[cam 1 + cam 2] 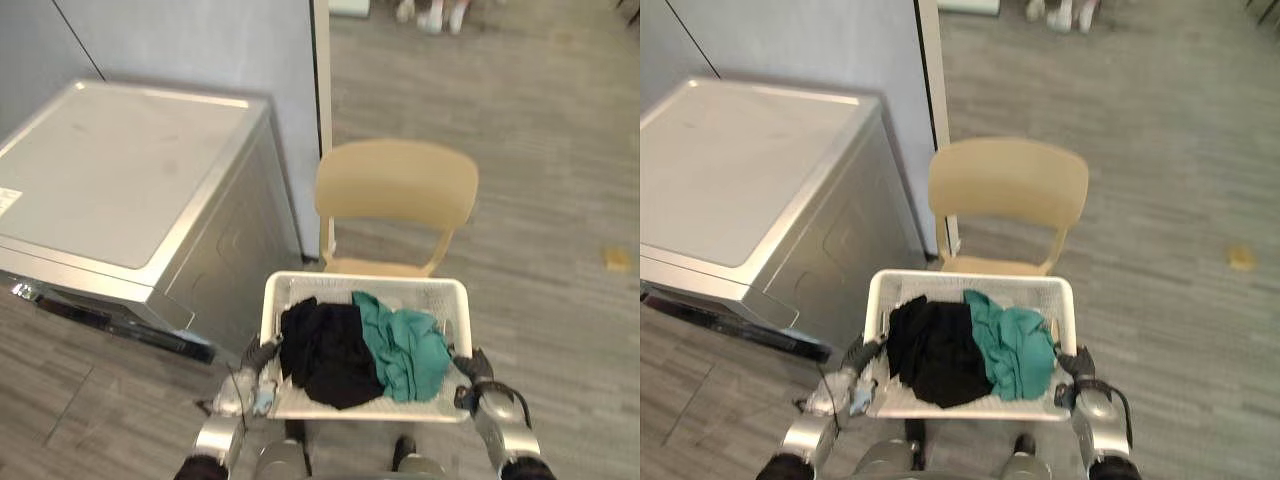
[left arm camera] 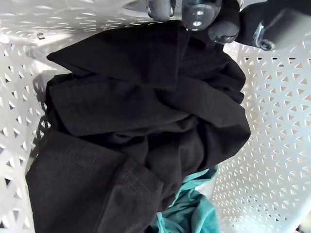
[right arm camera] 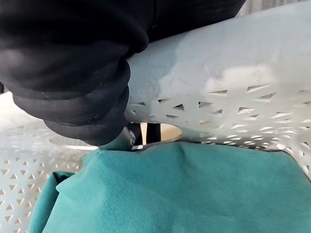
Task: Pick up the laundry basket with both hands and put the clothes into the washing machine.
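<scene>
ok so closest up is the white laundry basket [image 1: 365,285], held low in front of the robot between both arms, one hand on each short side. The left hand [image 1: 250,375] sits on the basket's left rim. In the left wrist view its dark fingertips [image 2: 197,9] are hooked over the rim and into the basket, so I'd call that clenched on the laundry basket. The right hand [image 1: 480,378] is up against the right rim with the wrist angled inward. From its own wrist camera you mostly get the dark ribbed cover pressed against the perforated wall, so I honestly can't tell if it's gripping or just pushing.

The clothes are in the basket: a black garment [image 1: 330,350] bunched on the left half, touching a teal garment [image 1: 405,350] on the right half, with the black one partly overlapping the teal.

The basket's far rim is right at the seat of a tan chair [image 1: 395,190]. Can't tell if it's resting on the seat or just off it. The washing machine [image 1: 110,180] stands to the robot's left, just beside the chair, with nothing on its flat silver top
</scene>
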Robot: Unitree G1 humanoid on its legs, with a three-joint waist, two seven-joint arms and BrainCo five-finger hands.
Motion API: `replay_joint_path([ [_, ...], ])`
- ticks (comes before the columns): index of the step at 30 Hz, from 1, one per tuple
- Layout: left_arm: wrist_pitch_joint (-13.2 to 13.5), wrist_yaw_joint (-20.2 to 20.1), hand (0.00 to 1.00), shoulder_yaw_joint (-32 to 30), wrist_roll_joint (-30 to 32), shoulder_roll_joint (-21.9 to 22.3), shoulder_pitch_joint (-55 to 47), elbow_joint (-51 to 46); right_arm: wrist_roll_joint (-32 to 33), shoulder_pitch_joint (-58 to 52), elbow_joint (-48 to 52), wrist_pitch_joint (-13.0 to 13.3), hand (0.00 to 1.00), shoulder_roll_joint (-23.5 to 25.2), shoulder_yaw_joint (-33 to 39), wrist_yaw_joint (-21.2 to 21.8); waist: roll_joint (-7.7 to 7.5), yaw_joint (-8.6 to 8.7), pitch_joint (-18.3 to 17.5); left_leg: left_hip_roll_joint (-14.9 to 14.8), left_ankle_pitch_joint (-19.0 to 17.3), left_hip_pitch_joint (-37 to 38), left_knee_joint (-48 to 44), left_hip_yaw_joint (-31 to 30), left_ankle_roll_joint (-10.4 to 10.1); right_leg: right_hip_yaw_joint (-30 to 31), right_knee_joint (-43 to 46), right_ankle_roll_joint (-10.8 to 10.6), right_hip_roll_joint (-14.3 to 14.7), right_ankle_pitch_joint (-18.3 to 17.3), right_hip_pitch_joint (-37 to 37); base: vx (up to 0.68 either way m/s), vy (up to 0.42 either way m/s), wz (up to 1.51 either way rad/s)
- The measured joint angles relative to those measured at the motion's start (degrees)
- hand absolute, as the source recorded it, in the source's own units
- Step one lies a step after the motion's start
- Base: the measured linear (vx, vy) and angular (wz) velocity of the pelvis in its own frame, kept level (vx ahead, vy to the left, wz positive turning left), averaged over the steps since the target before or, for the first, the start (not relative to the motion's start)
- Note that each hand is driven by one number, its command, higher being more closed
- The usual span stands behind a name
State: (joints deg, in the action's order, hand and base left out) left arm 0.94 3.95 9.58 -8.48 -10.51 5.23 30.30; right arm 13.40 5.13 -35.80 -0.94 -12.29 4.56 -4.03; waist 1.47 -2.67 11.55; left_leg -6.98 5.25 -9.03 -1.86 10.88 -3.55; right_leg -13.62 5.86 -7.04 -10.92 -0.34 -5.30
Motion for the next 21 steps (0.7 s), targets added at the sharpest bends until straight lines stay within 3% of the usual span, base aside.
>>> replay_joint_path([
  [3, 0.05, 0.39, 1.00, 0.14, -0.76, -1.34, 8.59, 4.28, 1.37, 6.66, -2.08, -0.48, 1.00, -0.94, 0.02, -1.27, -0.96, 0.07, 5.71, -0.14, 0.57, -2.13, -0.75, 0.00, 0.28, 0.26, 0.47, 0.06, 0.05, 0.87, -2.05, -0.11, 0.045, -0.03],
  [6, 0.27, 1.37, 1.00, 0.44, -1.17, -1.78, 18.12, 10.53, 1.93, 14.12, -5.74, -0.59, 1.00, -2.54, -0.03, -1.99, -2.27, 0.12, 9.24, -0.24, 1.32, -5.54, -1.27, 0.03, 0.43, 0.72, 1.18, 0.31, 0.06, 1.81, -5.73, -0.09, 0.034, -0.04],
  [9, 0.25, 1.70, 1.00, 0.54, -1.57, -3.05, 27.62, 15.70, 3.89, 21.52, -8.99, -0.66, 1.00, -3.83, -0.08, -3.41, -2.63, 0.34, 12.53, -0.22, 2.33, -7.92, -1.16, 0.02, 0.57, 0.95, 1.22, 0.52, 0.07, 2.88, -8.29, -0.09, 0.032, -0.04],
  [18, 0.87, 2.79, 1.00, -1.24, -3.26, -7.49, 44.45, 25.63, 4.77, 43.97, -21.72, -0.72, 1.00, -5.56, -2.35, -4.95, -2.57, 0.25, 13.72, -1.30, 4.46, -13.08, 0.19, 0.19, -0.45, 1.21, 1.20, 1.60, 1.57, 4.08, -14.32, -0.02, -0.012, -0.04],
  [21, 1.02, 3.29, 1.00, -1.58, -3.21, -8.15, 46.63, 26.41, 4.77, 45.91, -22.02, -0.72, 1.00, -5.54, -2.34, -5.36, -2.58, 0.15, 13.75, -1.92, 5.39, -13.33, 1.92, 0.27, -0.67, 1.16, 1.20, 1.70, 1.79, 4.14, -15.28, 0.00, -0.038, -0.02],
])
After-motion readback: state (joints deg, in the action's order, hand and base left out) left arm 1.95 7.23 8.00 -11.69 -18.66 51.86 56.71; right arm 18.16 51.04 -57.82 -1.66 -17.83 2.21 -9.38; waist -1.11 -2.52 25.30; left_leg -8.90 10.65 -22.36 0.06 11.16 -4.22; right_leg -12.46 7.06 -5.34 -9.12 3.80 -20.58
